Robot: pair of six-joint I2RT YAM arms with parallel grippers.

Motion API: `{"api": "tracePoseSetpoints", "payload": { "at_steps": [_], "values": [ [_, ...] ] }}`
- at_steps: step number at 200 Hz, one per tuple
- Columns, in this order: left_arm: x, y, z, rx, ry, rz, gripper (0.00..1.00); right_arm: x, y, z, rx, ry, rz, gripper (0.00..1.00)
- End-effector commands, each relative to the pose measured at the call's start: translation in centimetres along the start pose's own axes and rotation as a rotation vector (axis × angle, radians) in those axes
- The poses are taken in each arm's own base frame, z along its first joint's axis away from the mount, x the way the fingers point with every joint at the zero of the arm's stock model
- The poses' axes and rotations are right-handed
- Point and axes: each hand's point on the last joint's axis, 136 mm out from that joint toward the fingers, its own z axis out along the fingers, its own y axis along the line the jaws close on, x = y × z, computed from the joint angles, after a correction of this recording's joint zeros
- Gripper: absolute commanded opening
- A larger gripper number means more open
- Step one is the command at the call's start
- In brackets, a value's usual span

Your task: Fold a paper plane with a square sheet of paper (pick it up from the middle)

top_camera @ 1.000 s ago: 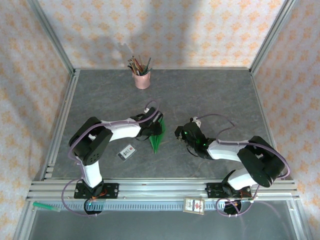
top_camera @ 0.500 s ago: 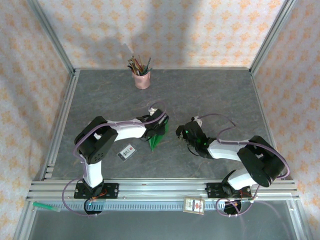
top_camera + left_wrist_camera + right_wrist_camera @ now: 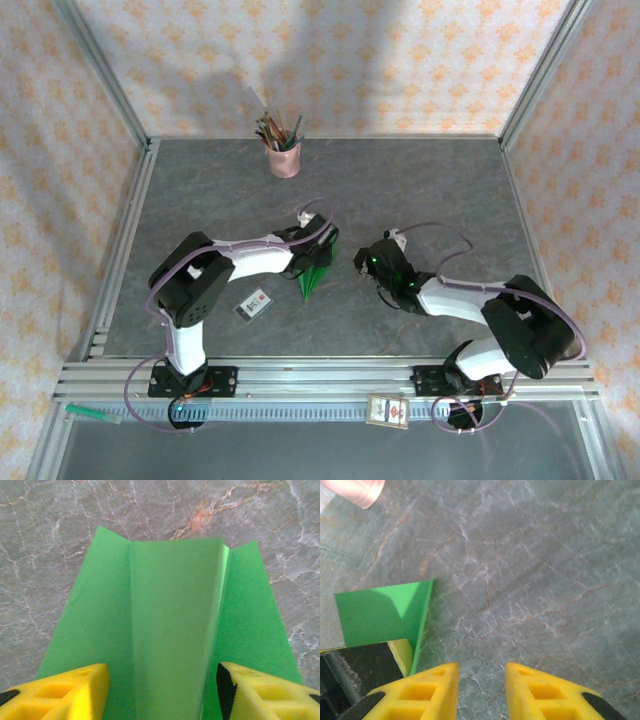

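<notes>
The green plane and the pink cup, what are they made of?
The green plane looks like thin matte paper: it has sharp creases and flat folded flaps. The pink cup looks smooth, maybe plastic or ceramic; it is too small to tell.

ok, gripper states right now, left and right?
Left gripper: open, fingers either side of the folded green paper.
Right gripper: open, nothing between its fingers.

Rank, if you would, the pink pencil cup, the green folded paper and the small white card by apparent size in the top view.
1. Pink pencil cup, pencils included.
2. Green folded paper, though the left arm covers part of it.
3. Small white card.
</notes>
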Motion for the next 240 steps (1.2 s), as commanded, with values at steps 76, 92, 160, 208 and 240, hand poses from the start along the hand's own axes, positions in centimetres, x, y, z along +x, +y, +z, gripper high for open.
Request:
{"api": "tracePoseSetpoints", "payload": {
  "at_steps": [76,92,160,208,240],
  "values": [
    [-8.6,0.8,-8.9,0.083,-0.259,-0.074,0.64,-10.6,0.5,-5.6,0.279,-0.357,-0.256,0.44],
    [-10.7,3.8,-11.1,0.063,-0.364,-0.122,0.67,-13.0,0.0,-7.2,0.387,-0.452,-0.297,0.58],
    [-12.7,21.8,-18.4,-0.339,-0.813,-0.391,0.99,-20.2,-7.7,-9.7,0.785,-0.694,-0.236,1.0],
    [-10.1,29.6,-15.1,-0.589,-0.813,-0.34,0.99,-19.6,-14.8,-7.2,0.766,-0.69,-0.276,1.0],
    [-9.0,29.7,-12.8,-0.467,-0.875,-0.244,0.99,-19.1,-15.4,-6.0,0.598,-0.676,-0.283,1.0]
  ]
}}
